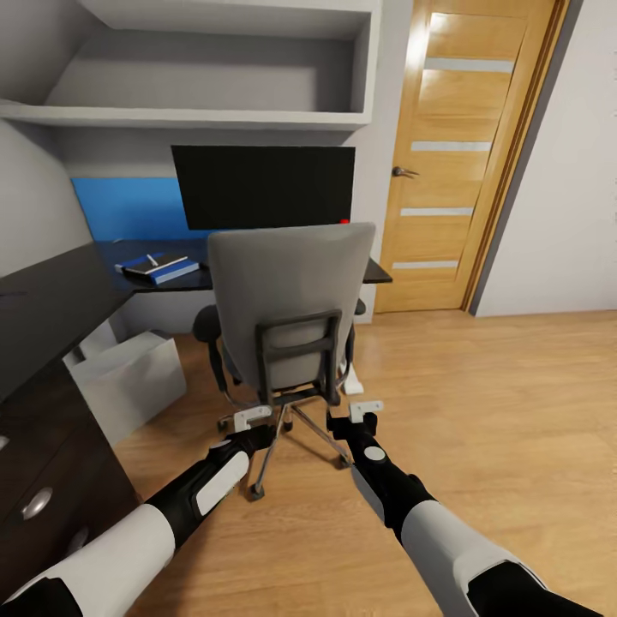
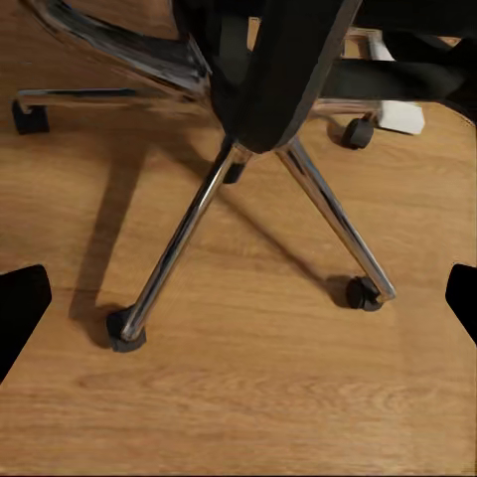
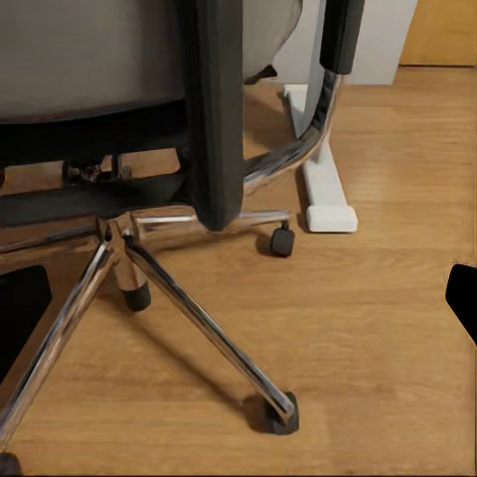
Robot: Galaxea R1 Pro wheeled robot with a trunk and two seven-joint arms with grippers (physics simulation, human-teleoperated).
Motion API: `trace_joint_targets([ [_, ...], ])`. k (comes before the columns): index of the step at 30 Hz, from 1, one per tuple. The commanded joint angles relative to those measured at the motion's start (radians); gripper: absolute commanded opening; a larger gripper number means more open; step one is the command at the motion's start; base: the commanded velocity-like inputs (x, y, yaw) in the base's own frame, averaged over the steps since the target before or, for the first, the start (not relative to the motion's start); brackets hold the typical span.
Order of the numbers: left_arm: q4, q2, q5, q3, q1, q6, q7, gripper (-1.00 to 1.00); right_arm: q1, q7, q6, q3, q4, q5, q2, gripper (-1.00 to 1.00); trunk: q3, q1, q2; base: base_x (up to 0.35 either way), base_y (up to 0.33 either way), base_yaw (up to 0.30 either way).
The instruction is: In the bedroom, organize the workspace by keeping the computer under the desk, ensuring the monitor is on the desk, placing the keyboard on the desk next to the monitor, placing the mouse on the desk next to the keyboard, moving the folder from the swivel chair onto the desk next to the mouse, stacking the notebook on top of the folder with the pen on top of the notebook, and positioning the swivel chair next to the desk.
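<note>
Just ahead of my two grippers stands the swivel chair [image 1: 287,300], with its grey back turned to me. My left gripper [image 1: 250,419] and my right gripper [image 1: 366,410] hang low behind it, one on each side of the black back frame. Both have their fingers spread wide and hold nothing. I think I keep them open like this so I can push or grab the chair and roll it in.

Below my left gripper I see the chrome legs [image 2: 189,234] and a castor [image 2: 124,333] on the wood floor [image 1: 480,403]. Beyond my right gripper, past the chair, is the white desk leg [image 3: 323,184].

Farther past the chair is the desk [image 1: 51,300] with the monitor [image 1: 263,186] on it. The blue folder [image 1: 167,270] lies on the desk, ahead and to the left of my left gripper, with a notebook [image 1: 156,264] and a thin pen [image 1: 152,259] on top, so that pile looks done. The pale computer [image 1: 128,377] sits on the floor by the desk, left of my left gripper. The chair looks close to the desk already. I cannot see the keyboard or mouse behind the chair back.
</note>
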Motion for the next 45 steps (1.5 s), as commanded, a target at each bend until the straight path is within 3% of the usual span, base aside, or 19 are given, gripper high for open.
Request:
trace_joint_targets([
  [1, -0.003, 0.002, 0.005, -0.005, -0.001, 0.002, 0.008, 1.0, -0.001, -0.007, -0.005, 0.008, 0.002, -0.01, 0.0, 1.0, -0.001, -0.001, 0.0, -0.333, 0.0, 0.0],
  [6, -0.003, 0.001, 0.01, 0.031, -0.001, 0.002, 0.027, 1.0, -0.002, -0.009, -0.007, 0.004, 0.002, -0.008, -0.002, 1.0, 0.015, -0.02, 0.035, -0.157, 0.0, 0.0],
  [19, -0.001, 0.002, 0.014, 0.041, -0.001, 0.003, 0.025, 1.0, -0.001, -0.01, -0.019, 0.003, 0.004, -0.007, -0.003, 1.0, 0.055, -0.07, 0.126, -0.208, 0.0, 0.0],
  [23, 0.026, 0.001, 0.016, 0.036, -0.001, 0.002, 0.024, 1.0, -0.001, -0.014, -0.054, 0.003, 0.006, -0.008, -0.004, 1.0, 0.068, -0.085, 0.154, -0.336, 0.0, 0.0],
  [26, 0.1, -0.002, 0.014, 0.029, -0.001, 0.0, 0.021, 1.0, -0.001, -0.016, -0.085, 0.003, 0.035, -0.009, -0.006, 1.0, 0.077, -0.097, 0.175, -0.307, 0.0, 0.0],
  [30, 0.175, -0.006, 0.013, 0.021, -0.001, -0.015, 0.018, 1.0, -0.001, -0.017, -0.242, 0.002, 0.189, -0.011, -0.008, 1.0, 0.09, -0.112, 0.203, -0.095, 0.0, 0.0],
  [33, 0.21, -0.008, 0.014, 0.005, 0.01, -0.079, 0.014, 1.0, -0.001, -0.018, -0.382, 0.002, 0.339, -0.012, -0.013, 1.0, 0.099, -0.123, 0.224, -0.023, 0.0, 0.0],
  [35, 0.246, -0.009, 0.014, -0.019, 0.03, -0.132, 0.012, 1.0, 0.008, -0.018, -0.449, 0.002, 0.385, -0.012, -0.02, 1.0, 0.106, -0.131, 0.238, -0.01, 0.0, 0.0],
  [37, 0.362, -0.021, 0.015, -0.083, 0.083, -0.24, 0.011, 1.0, 0.122, -0.018, -0.515, 0.002, 0.419, -0.013, -0.049, 1.0, 0.112, -0.139, 0.252, -0.003, 0.0, 0.0],
  [40, 0.455, -0.041, 0.015, -0.101, 0.133, -0.313, 0.011, 1.0, 0.176, -0.018, -0.536, 0.002, 0.425, -0.015, -0.078, 1.0, 0.121, -0.15, 0.273, 0.0, 0.0, 0.0],
  [43, 0.624, -0.095, 0.014, -0.107, 0.23, -0.403, 0.012, 1.0, 0.244, -0.017, -0.578, 0.003, 0.43, -0.014, -0.111, 1.0, 0.131, -0.162, 0.294, 0.0, 0.0, 0.0],
  [45, 0.667, -0.11, 0.013, -0.109, 0.297, -0.473, 0.012, 1.0, 0.29, -0.016, -0.586, 0.002, 0.43, -0.013, -0.117, 1.0, 0.137, -0.169, 0.308, 0.0, 0.0, 0.0],
])
